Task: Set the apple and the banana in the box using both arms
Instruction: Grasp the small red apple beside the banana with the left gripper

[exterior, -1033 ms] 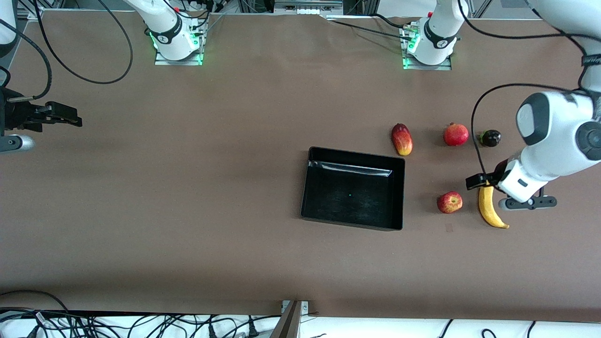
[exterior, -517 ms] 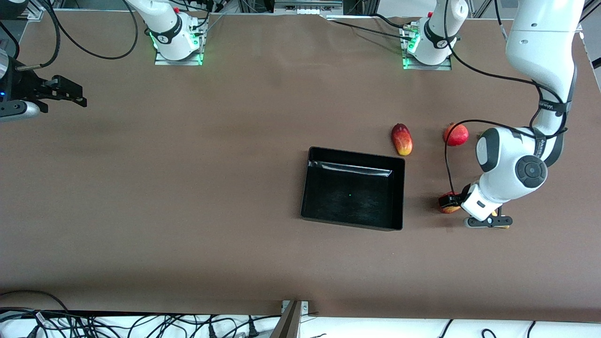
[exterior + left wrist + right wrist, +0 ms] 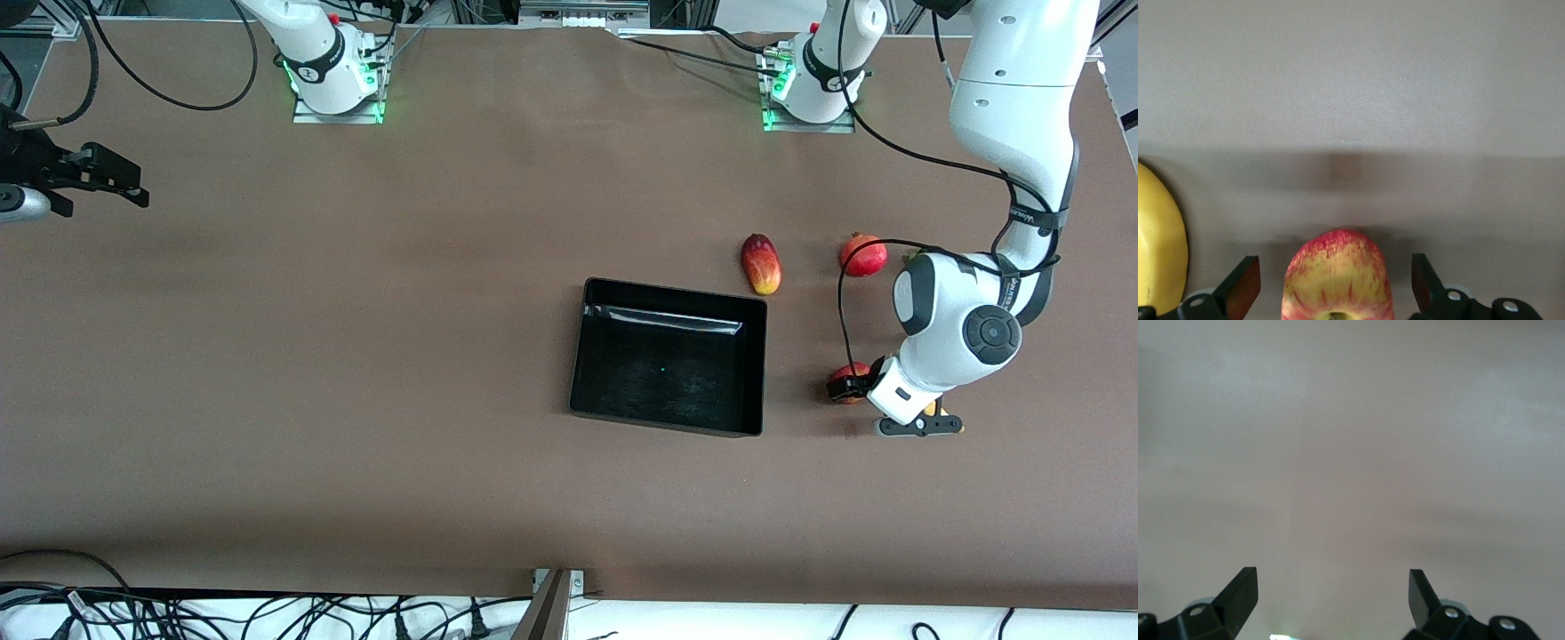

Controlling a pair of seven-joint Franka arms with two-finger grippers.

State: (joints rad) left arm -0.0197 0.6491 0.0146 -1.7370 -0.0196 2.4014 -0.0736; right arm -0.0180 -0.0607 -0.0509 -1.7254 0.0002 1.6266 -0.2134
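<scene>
The apple [image 3: 856, 371] lies on the table beside the black box [image 3: 662, 369], toward the left arm's end. My left gripper [image 3: 845, 388] is down over it, and the wrist hides most of it. In the left wrist view the apple [image 3: 1338, 283] sits between the open fingers [image 3: 1245, 288], which stand apart from it on both sides of my left gripper [image 3: 1335, 288]. The banana [image 3: 930, 409] lies beside the apple, mostly hidden under the left wrist; its yellow side shows in the left wrist view [image 3: 1158, 247]. My right gripper [image 3: 100, 174] waits open and empty over the table's right-arm end [image 3: 1331, 593].
An elongated red-yellow fruit [image 3: 761, 264] and a round red fruit with a crown [image 3: 864, 255] lie farther from the front camera than the apple. Cables hang along the table edge nearest the front camera [image 3: 267, 613].
My left arm swung from over the banana to over the apple and came down around it. My right gripper shifted slightly at its end of the table.
</scene>
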